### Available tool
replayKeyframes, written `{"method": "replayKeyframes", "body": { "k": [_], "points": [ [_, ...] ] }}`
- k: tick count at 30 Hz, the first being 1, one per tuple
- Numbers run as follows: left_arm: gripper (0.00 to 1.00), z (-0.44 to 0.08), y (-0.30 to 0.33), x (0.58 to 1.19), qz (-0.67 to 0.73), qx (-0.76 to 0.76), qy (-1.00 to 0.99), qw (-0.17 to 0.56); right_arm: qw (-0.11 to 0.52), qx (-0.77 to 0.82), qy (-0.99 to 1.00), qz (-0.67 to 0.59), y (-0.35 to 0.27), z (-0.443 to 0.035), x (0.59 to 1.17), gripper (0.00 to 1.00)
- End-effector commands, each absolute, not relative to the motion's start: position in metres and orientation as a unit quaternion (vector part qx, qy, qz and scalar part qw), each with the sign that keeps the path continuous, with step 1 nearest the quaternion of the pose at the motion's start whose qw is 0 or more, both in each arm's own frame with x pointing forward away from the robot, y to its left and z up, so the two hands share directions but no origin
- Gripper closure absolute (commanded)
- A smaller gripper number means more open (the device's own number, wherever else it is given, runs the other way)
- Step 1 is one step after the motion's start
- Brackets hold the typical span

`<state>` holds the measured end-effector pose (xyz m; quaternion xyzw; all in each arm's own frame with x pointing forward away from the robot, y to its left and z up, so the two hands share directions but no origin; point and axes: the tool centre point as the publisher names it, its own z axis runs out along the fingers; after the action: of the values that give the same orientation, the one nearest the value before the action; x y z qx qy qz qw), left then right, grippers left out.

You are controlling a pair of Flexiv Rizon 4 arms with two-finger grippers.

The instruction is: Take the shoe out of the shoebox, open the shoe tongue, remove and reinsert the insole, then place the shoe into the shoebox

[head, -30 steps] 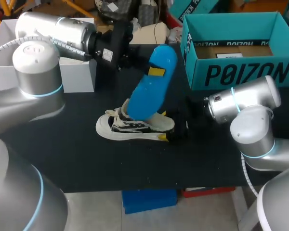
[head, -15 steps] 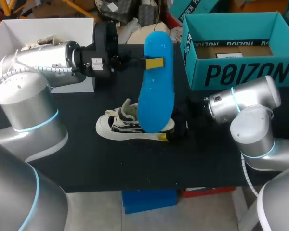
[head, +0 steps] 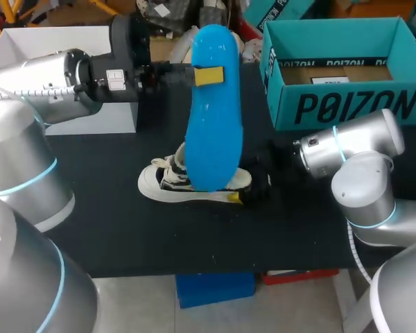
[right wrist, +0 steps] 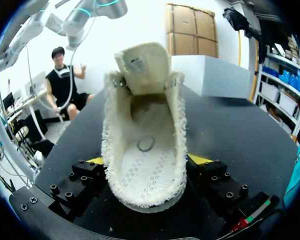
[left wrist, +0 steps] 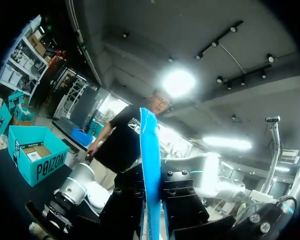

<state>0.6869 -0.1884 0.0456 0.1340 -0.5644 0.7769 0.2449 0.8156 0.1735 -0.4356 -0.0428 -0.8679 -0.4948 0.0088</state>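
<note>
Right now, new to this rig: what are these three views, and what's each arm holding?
Two robot arms stand at a black table. The head view looks down from above and behind; each round picture comes from a camera on one arm's wrist. The left gripper is shut on the blue insole, held upright above the shoe. The right gripper clamps that white shoe at its heel end on the table, tongue raised. A teal shoebox stands open at the far right, a white box at the far left.

shoebox (head: 284, 104) front wall: bold dark lettering (head: 353, 107) | inside: white label (head: 331, 80)
</note>
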Motion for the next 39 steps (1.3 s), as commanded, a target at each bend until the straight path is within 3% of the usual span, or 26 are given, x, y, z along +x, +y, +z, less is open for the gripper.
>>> {"method": "replayKeyframes", "body": {
  "k": [1, 19, 20, 21, 30, 39],
  "points": [
    [1.00, 0.053, -0.186, 0.682, 0.769, 0.144, -0.570, 0.251, 0.009, -0.044, -0.868, -0.495, 0.173, -0.437, 0.815, 1.00],
    [1.00, 0.054, -0.186, 0.682, 0.768, 0.143, -0.574, 0.245, 0.006, -0.046, -0.875, -0.482, 0.169, -0.433, 0.818, 1.00],
    [1.00, 0.054, -0.186, 0.682, 0.768, 0.143, -0.574, 0.245, 0.004, -0.052, -0.880, -0.471, 0.166, -0.431, 0.819, 0.62],
    [1.00, 0.054, -0.186, 0.682, 0.768, 0.143, -0.574, 0.245, 0.003, -0.051, -0.884, -0.464, 0.163, -0.430, 0.819, 0.00],
    [1.00, 0.054, -0.186, 0.682, 0.768, 0.143, -0.574, 0.245, 0.004, -0.050, -0.925, -0.378, 0.142, -0.412, 0.815, 0.00],
    [1.00, 0.054, -0.186, 0.682, 0.768, 0.143, -0.574, 0.245, -0.006, -0.036, -0.977, -0.211, 0.136, -0.391, 0.813, 0.00]
  ]
}}
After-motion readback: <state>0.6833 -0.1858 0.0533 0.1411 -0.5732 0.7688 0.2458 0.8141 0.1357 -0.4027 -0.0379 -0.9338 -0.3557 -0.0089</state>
